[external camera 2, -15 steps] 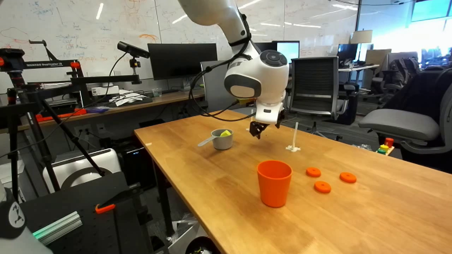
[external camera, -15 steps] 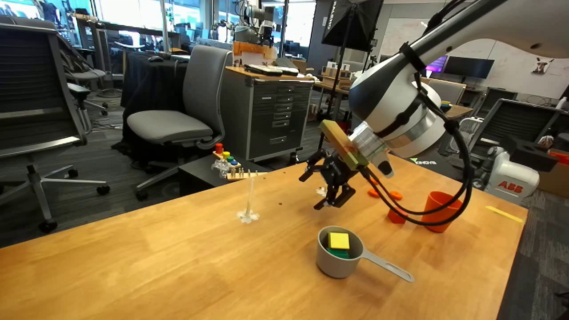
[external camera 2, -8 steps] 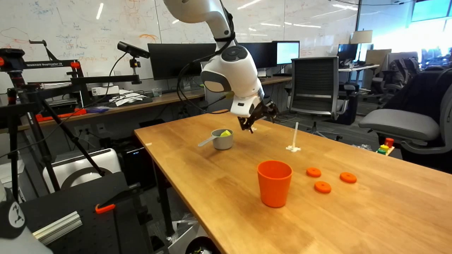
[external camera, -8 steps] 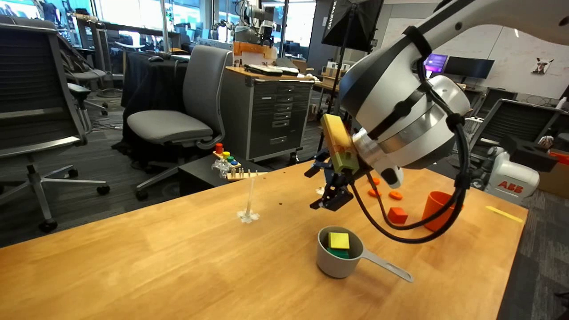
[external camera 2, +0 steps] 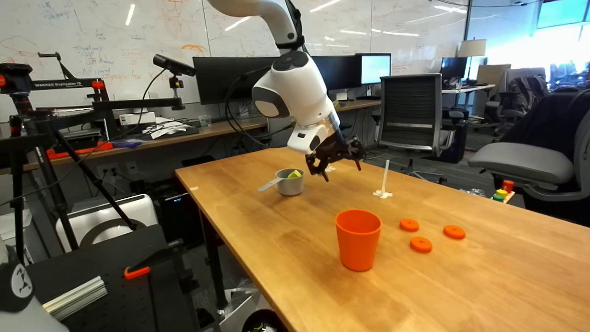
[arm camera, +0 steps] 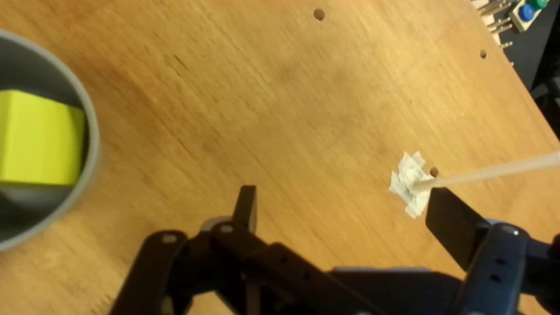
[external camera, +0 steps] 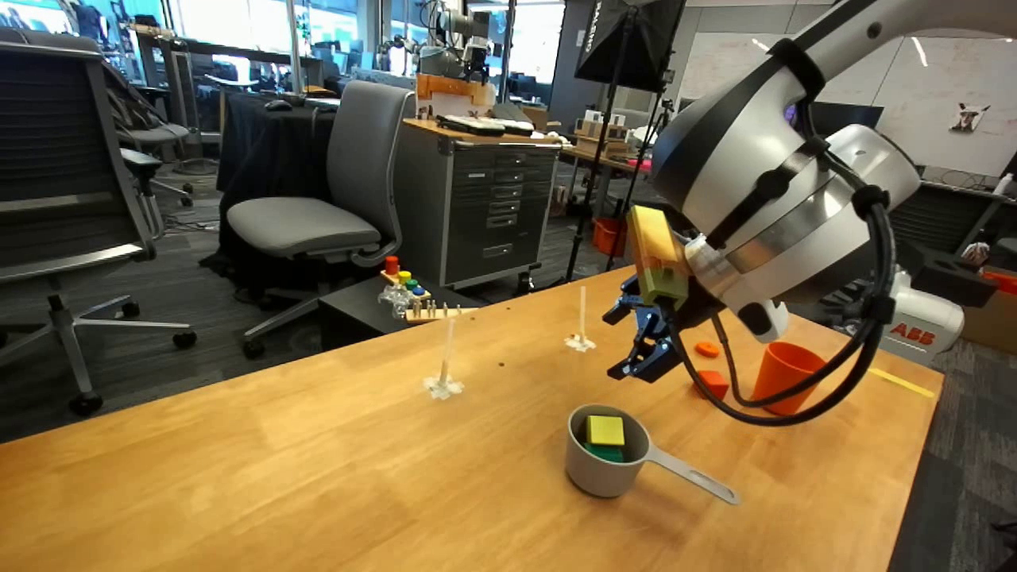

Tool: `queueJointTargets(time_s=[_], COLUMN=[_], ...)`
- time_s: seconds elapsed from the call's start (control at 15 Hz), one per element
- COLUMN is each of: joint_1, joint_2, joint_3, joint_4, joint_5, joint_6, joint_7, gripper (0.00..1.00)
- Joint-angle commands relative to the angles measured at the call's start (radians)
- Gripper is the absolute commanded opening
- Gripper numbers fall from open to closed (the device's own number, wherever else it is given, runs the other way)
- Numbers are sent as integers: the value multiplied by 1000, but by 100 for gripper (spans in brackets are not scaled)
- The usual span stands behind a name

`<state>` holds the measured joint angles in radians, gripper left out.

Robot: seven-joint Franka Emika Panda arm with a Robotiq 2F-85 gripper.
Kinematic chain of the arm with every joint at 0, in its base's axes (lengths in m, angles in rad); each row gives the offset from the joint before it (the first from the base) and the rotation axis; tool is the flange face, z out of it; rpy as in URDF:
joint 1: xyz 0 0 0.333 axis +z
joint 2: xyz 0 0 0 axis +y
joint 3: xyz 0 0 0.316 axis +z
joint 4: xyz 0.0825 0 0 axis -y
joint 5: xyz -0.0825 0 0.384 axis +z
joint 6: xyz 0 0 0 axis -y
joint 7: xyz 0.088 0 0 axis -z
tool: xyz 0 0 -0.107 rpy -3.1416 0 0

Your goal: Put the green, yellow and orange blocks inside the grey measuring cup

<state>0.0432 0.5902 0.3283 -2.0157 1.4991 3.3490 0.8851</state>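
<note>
1 claw [external camera 2: 343, 173], mine: fingers spread wide, nothing btwn. Chg., last sec.: I've swung & turned, in an exterior view ending up nearer the orange block [external camera: 715, 383].
1 grey measuring cup [external camera: 601, 481]: upright, left of my fingers in wrist view, w/ yellow block [external camera: 606, 430] sitting higher than green block [external camera: 605, 455]; both as they were, so 2 of 3 in.
1 orange block: right of & below me in an exterior view, near orange cup [external camera: 783, 372]. Outstanding; prob. my next pick, jaws being ready.

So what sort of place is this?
Most likely a robotics lab, perhaps in an office: there's a white robot arm marked ABB, a scribbled whiteboard and a black monitor.
</note>
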Motion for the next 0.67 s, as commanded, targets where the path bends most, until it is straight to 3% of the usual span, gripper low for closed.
queueJointTargets(time_s=[0.0,0.2,0.27,0.6], joint_1=[29,25,-21,-51], joint_2=[-90,-84,-65,-26], joint_3=[-81,-128,-96,-141], joint_4=[-74,-70,-67,-73], joint_5=[92,106,53,-62], joint_6=[-61,-143,-153,-284], joint_7=[4,-7,34,181], gripper=[100,100,100,100])
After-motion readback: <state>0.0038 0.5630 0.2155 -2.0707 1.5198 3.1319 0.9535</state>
